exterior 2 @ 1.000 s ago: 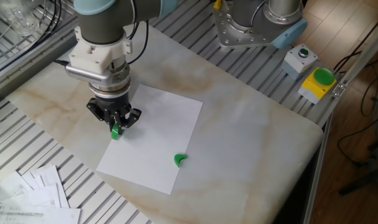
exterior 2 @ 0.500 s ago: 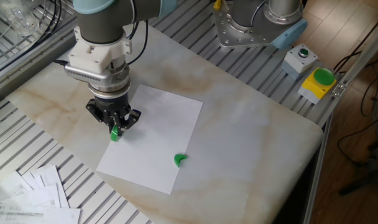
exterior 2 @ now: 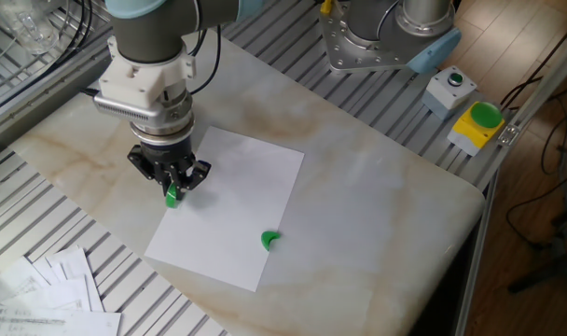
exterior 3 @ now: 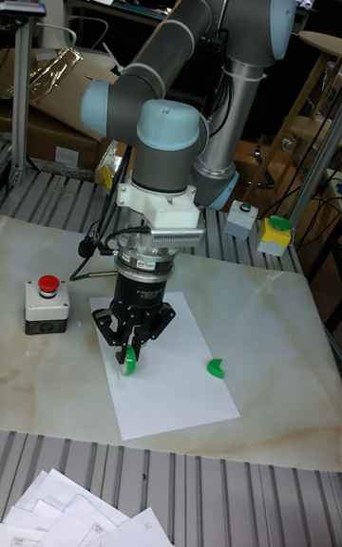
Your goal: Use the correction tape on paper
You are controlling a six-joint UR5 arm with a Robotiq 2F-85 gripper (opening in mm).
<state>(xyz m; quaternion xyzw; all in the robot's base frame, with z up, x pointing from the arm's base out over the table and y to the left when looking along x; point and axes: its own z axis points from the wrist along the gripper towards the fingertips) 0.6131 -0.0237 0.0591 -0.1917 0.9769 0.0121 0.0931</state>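
The white paper (exterior 2: 237,210) (exterior 3: 176,376) lies flat on the marble table. My gripper (exterior 2: 173,189) (exterior 3: 131,351) points straight down over the sheet's left edge and is shut on the correction tape (exterior 2: 172,197) (exterior 3: 130,359), whose green wheel shows between the fingertips. The tape's lower end sits at or just above the paper; contact cannot be told. A small solid green crescent piece (exterior 2: 269,241) (exterior 3: 216,368) rests on the paper to the right of the gripper.
A grey box with a red button (exterior 3: 46,305) stands left of the paper. Printed sheets (exterior 2: 50,294) (exterior 3: 85,520) are fanned off the front edge. A white button box (exterior 2: 449,86) and a yellow box with a green button (exterior 2: 479,121) sit at the far right.
The gripper with the correction tape has stayed almost still over the paper's left edge. The crescent and the paper have stayed put.
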